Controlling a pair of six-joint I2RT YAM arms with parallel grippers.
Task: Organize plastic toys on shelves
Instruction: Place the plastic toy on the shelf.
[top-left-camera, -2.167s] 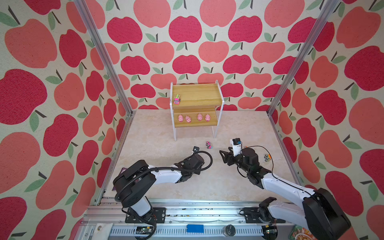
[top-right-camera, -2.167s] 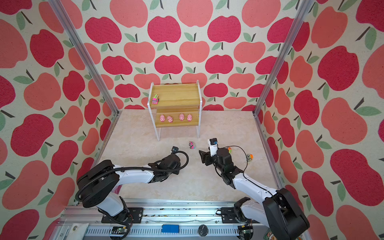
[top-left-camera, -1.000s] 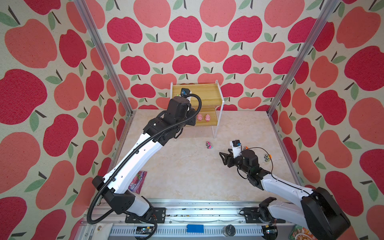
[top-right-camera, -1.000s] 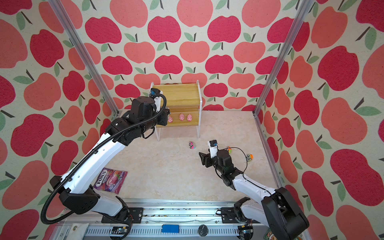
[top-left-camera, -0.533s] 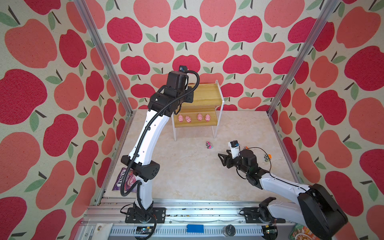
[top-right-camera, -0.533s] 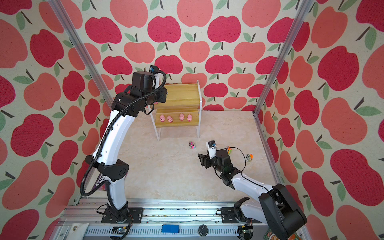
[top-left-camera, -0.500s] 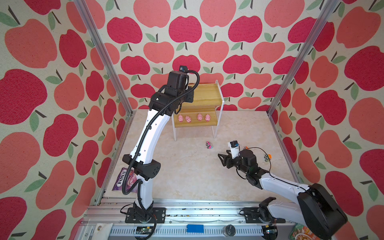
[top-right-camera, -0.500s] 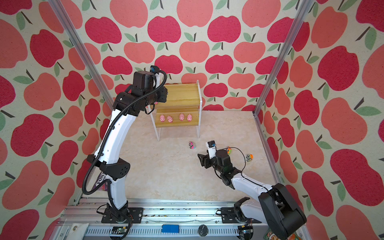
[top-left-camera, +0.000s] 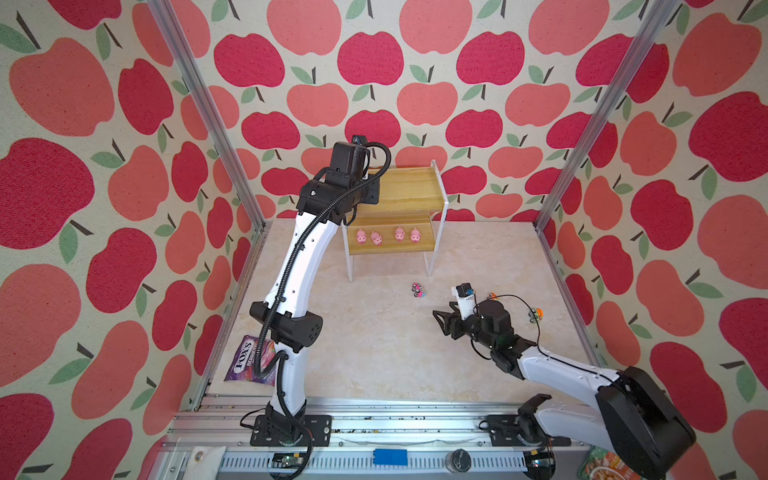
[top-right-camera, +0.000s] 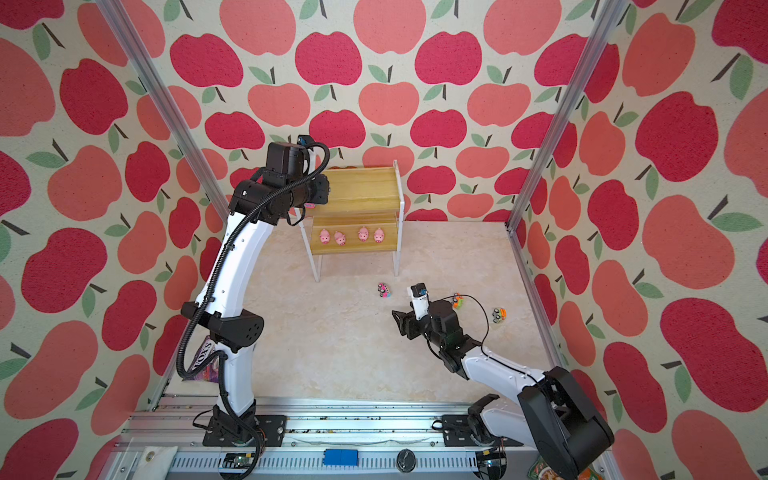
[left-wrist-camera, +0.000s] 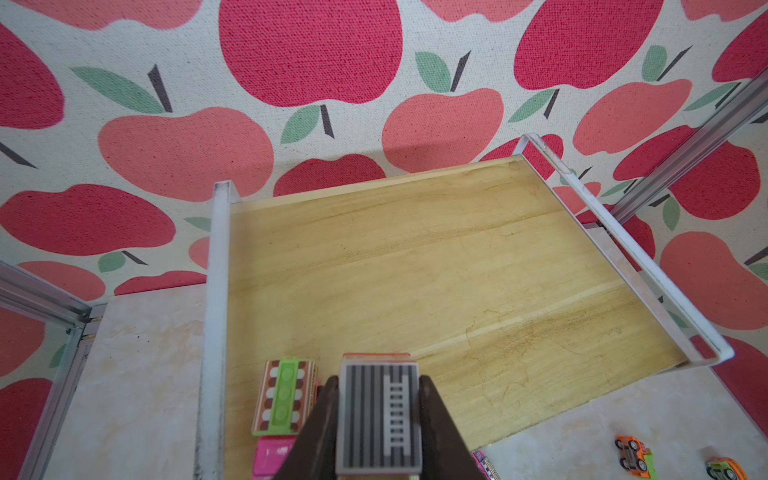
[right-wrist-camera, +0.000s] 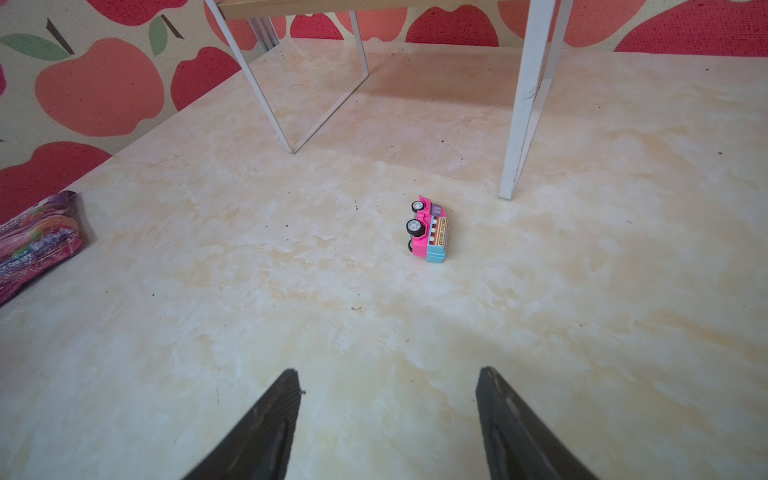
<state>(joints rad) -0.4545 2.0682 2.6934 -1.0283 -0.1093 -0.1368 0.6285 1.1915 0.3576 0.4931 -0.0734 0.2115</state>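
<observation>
Apple-print walls (top-left-camera: 124, 166) enclose the counter (right-wrist-camera: 249, 291). My left end effector (left-wrist-camera: 379, 381) clenches a striped-roof truck (left-wrist-camera: 378, 419), its body hidden, over the upper board of the shelves (left-wrist-camera: 415, 257). My right end effector (right-wrist-camera: 385, 374), released, faces the tipped pink truck (right-wrist-camera: 430, 230).

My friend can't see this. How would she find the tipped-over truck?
Find the wooden shelf at the back wall. On the table by its right front leg lies a tiny truck. It is pink and blue; the trucks farther right are orange.
</observation>
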